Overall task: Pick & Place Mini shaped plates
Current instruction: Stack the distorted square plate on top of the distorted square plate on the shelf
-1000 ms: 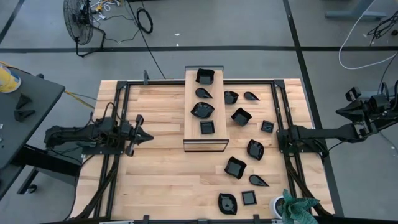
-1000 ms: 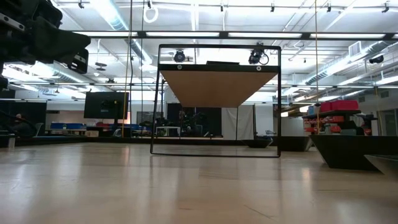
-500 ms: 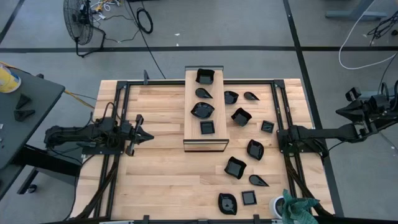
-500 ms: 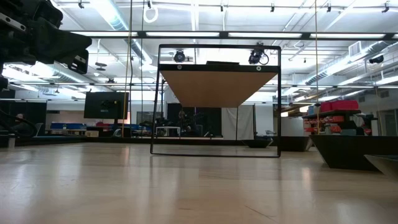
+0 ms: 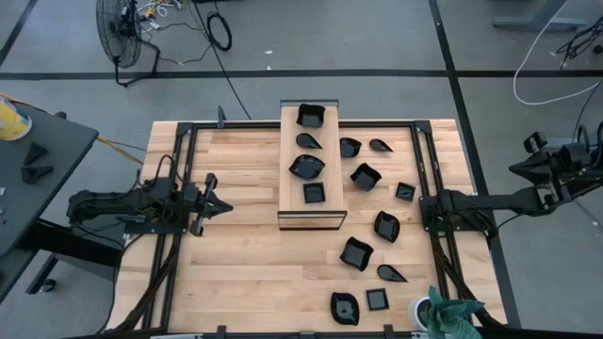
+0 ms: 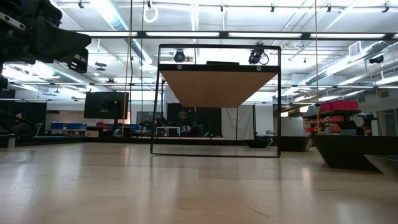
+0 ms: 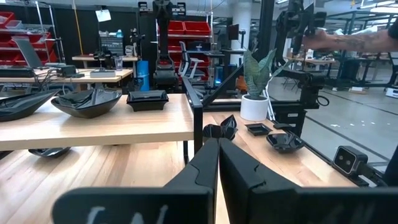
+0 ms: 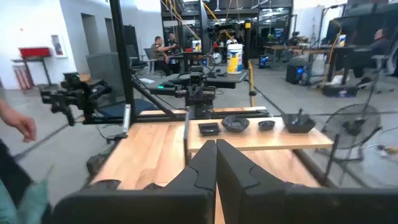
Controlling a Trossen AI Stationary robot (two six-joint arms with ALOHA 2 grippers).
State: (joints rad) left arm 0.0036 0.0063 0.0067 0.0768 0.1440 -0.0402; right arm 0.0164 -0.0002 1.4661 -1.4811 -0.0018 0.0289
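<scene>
While you look down from the high view, note that four mini shaped plates (image 5: 314,193) already sit on the wooden board (image 5: 285,179), and about ten more lie loose on the table (image 5: 245,264) to its right, so most of the job looks left. In the left wrist view your left gripper (image 7: 218,163) is pinched shut on nothing, parked at the table's left side. In the right wrist view your right gripper (image 8: 216,163) is likewise shut and empty.

Grey floor (image 5: 377,38), ceiling striplights (image 6: 186,34), perhaps red shelving (image 7: 196,34).
</scene>
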